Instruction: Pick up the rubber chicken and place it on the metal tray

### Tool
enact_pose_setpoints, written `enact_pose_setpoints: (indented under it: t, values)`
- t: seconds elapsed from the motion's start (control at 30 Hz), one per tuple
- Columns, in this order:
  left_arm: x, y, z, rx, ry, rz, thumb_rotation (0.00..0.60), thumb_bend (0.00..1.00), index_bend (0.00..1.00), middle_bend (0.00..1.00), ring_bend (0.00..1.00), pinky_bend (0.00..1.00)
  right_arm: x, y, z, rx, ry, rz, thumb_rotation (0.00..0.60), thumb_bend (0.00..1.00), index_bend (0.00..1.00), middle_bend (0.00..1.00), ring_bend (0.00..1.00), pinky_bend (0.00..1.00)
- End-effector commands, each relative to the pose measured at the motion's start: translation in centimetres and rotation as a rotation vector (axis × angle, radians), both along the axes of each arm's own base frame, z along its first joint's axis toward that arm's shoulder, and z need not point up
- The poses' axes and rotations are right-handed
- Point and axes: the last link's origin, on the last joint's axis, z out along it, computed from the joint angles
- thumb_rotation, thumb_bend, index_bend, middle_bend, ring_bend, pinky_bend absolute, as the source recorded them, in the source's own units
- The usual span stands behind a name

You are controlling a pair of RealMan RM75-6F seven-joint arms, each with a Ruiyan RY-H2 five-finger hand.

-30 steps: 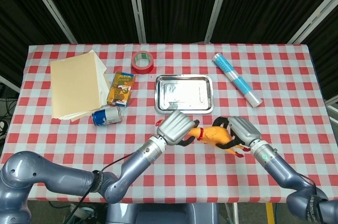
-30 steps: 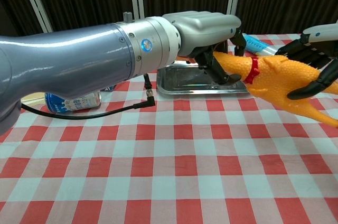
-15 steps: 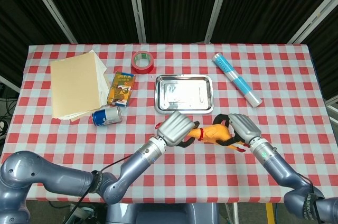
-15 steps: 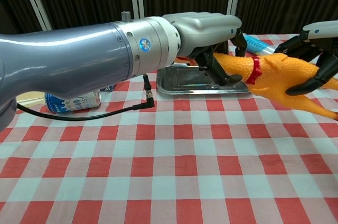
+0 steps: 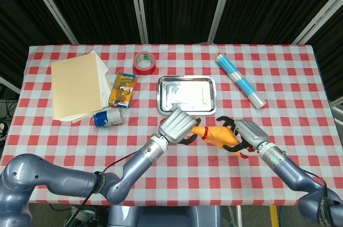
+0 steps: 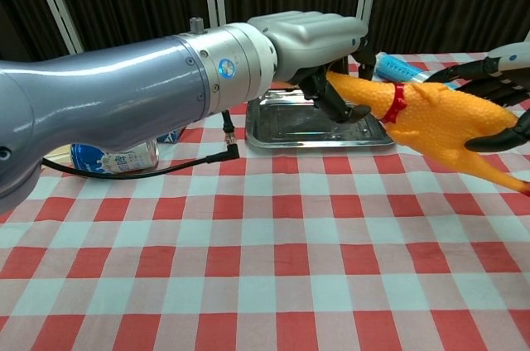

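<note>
A blue can (image 5: 108,117) lay on its side at the left. The metal tray (image 5: 186,94) sat mid-table with nothing in it. Just near of it, the left hand (image 5: 177,128) grasped the rubber chicken (image 5: 215,136) by the head, clear of the cloth; the right hand (image 5: 244,135) cupped its body, fingers spread.

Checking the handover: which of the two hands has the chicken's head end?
The left hand, curled round the neck of the rubber chicken just before its red collar. The right hand sits at the body and legs, fingers spread around it.
</note>
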Motion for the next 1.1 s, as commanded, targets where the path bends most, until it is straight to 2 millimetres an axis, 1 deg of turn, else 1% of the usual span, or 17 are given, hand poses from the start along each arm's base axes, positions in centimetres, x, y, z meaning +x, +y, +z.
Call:
enact_pose_setpoints:
  t: [0.03, 0.17, 0.53, 0.6, 0.63, 0.67, 0.7, 0.73, 0.8, 0.83, 0.87, 0.9, 0.97, 1.03, 1.1]
  values:
    - [0.0, 0.0, 0.0, 0.002, -0.001, 0.000, 0.600, 0.68, 0.66, 0.73, 0.64, 0.70, -0.2, 0.0, 0.2, 0.007, 0.001, 0.003, 0.600, 0.31, 0.07, 0.27, 0.22, 0.34]
    - [0.0, 0.1, -0.1, 0.004, -0.006, -0.001, 0.600, 0.68, 0.66, 0.73, 0.64, 0.70, -0.3, 0.1, 0.2, 0.013, -0.006, 0.003, 0.600, 0.31, 0.06, 0.26, 0.21, 0.33]
    - [0.8, -0.4, -0.3, 0.003, -0.031, -0.010, 0.600, 0.68, 0.66, 0.73, 0.64, 0.70, -0.1, -0.1, 0.0, 0.020, -0.022, 0.004, 0.600, 0.31, 0.06, 0.26, 0.21, 0.33]
    - [0.9, -0.5, -0.4, 0.002, -0.032, -0.014, 0.600, 0.68, 0.66, 0.74, 0.64, 0.70, 0.1, -0.1, -0.1, 0.020, -0.024, 0.006, 0.600, 0.31, 0.07, 0.26, 0.22, 0.33]
    - [1.0, -0.7, -0.5, -0.004, -0.029, -0.020, 0.600, 0.68, 0.66, 0.74, 0.64, 0.70, 0.1, -0.4, 0.0, 0.008, -0.023, 0.009, 0.600, 0.31, 0.11, 0.27, 0.24, 0.33]
    - [1.0, -0.8, -0.5, -0.005, -0.028, -0.021, 0.600, 0.68, 0.66, 0.74, 0.64, 0.70, 0.1, -0.5, 0.0, 0.005, -0.023, 0.009, 0.600, 0.31, 0.18, 0.29, 0.29, 0.36]
    - [1.0, -0.8, -0.5, -0.007, -0.027, -0.020, 0.600, 0.68, 0.66, 0.73, 0.64, 0.70, 0.1, -0.6, -0.1, 0.000, -0.023, 0.006, 0.600, 0.31, 0.28, 0.35, 0.38, 0.43]
    - [1.0, -0.9, -0.5, -0.009, -0.028, -0.020, 0.600, 0.68, 0.66, 0.73, 0.64, 0.70, 0.1, -0.6, -0.1, -0.003, -0.023, 0.004, 0.600, 0.31, 0.36, 0.40, 0.44, 0.48]
    - [0.9, -0.9, -0.5, -0.014, -0.026, -0.019, 0.600, 0.68, 0.66, 0.73, 0.64, 0.70, 0.1, -0.7, -0.1, -0.011, -0.023, 0.003, 0.600, 0.31, 0.62, 0.59, 0.66, 0.68]
    - [0.9, -1.0, -0.5, -0.015, -0.025, -0.019, 0.600, 0.68, 0.66, 0.73, 0.64, 0.70, 0.1, -0.8, -0.1, -0.014, -0.023, 0.002, 0.600, 0.31, 0.70, 0.65, 0.73, 0.74]
    - [0.9, -1.0, -0.4, -0.015, -0.024, -0.020, 0.600, 0.68, 0.66, 0.73, 0.64, 0.70, 0.1, -0.8, -0.1, -0.017, -0.026, -0.001, 0.600, 0.31, 0.79, 0.74, 0.82, 0.82]
    - [0.9, -1.0, -0.4, -0.015, -0.023, -0.020, 0.600, 0.68, 0.66, 0.73, 0.64, 0.70, 0.1, -0.8, -0.2, -0.018, -0.028, -0.003, 0.600, 0.31, 0.86, 0.81, 0.89, 0.88]
    - [0.8, -1.0, -0.4, -0.019, -0.025, -0.019, 0.600, 0.68, 0.66, 0.73, 0.64, 0.70, 0.0, -0.9, -0.2, -0.020, -0.025, -0.002, 0.600, 0.33, 0.95, 0.89, 0.97, 0.96]
    - [0.8, -1.1, -0.4, -0.028, -0.028, -0.014, 0.600, 0.67, 0.66, 0.73, 0.64, 0.70, 0.0, -1.0, -0.3, -0.025, -0.020, 0.003, 0.600, 0.36, 0.99, 0.94, 1.00, 0.99]
    - [0.9, -1.2, -0.4, -0.041, -0.034, -0.008, 0.600, 0.67, 0.66, 0.73, 0.64, 0.70, 0.0, -1.1, -0.4, -0.030, -0.020, 0.008, 0.600, 0.39, 1.00, 0.98, 1.00, 1.00]
